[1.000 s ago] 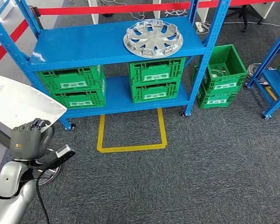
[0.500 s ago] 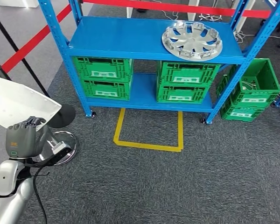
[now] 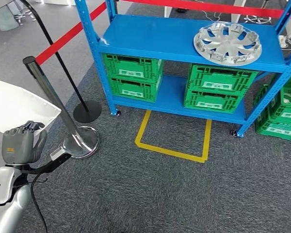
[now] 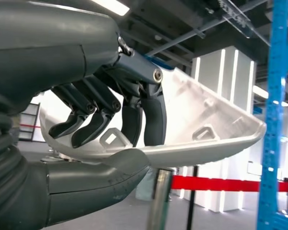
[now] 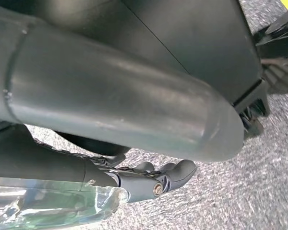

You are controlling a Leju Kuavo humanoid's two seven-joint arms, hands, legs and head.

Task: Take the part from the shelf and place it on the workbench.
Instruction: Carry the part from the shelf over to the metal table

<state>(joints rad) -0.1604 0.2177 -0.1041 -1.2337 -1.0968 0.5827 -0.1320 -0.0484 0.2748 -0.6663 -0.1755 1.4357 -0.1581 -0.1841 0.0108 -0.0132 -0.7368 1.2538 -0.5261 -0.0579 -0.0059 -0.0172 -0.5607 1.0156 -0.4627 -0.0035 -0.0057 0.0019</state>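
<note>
Beside the shelf's (image 3: 100,68) left edge, left hand (image 3: 21,143) fingers (image 4: 95,115) clamp the white part (image 3: 16,104); right hand's (image 5: 150,179) grip unclear.

Our body: silver arm, grey hands.
Left arm (image 3: 7,199) is glossy silver with a black cable; left hand (image 3: 21,143) has a grey ribbed cover, dark fingers (image 4: 99,115), visible screws; right hand (image 5: 157,179) dark grey.

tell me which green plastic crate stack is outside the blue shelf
The green plastic crate stack at the far right: it stands on the grey carpet beyond the blue metal shelf's right post, while the other two stacks sit inside on the lower shelf.
</note>
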